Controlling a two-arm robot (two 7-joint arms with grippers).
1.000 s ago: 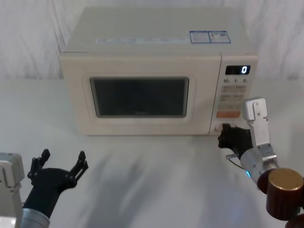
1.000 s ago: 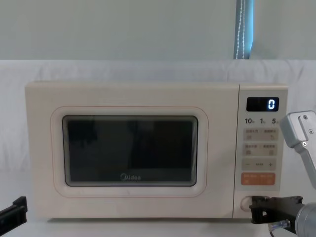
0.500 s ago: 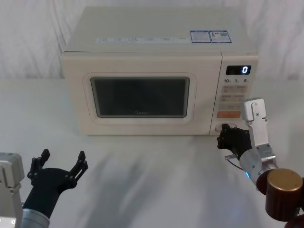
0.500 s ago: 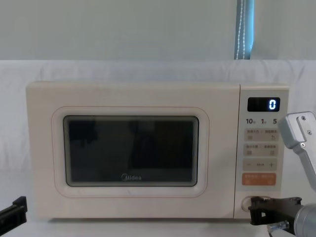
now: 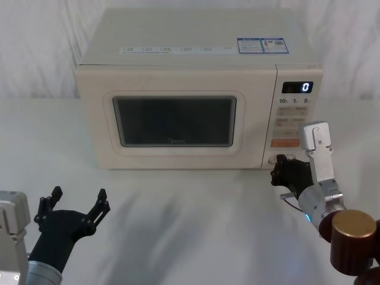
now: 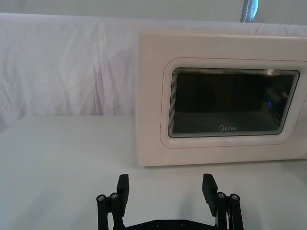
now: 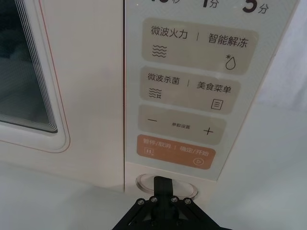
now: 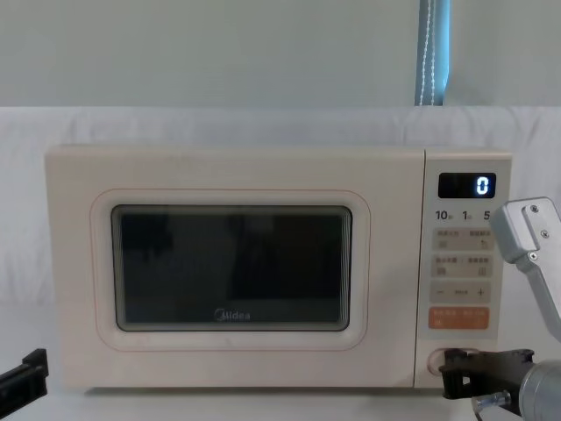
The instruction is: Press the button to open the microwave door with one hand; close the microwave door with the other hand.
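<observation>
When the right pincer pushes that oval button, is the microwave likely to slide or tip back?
Probably not. The microwave is a wide, boxy body sitting flat on the table, so it looks heavy and stable. The button sits at the panel's bottom edge, so a push from the right pincer gives little tipping leverage. Slight sliding on the tabletop remains possible.

Bright, even, soft light; faint shadows

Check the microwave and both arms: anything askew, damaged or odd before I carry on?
Nothing stands out. The microwave door sits shut and flush, and the display reads 0. The right pincer, shut, meets the button squarely. The left pincer waits open, low on the table in front.
</observation>
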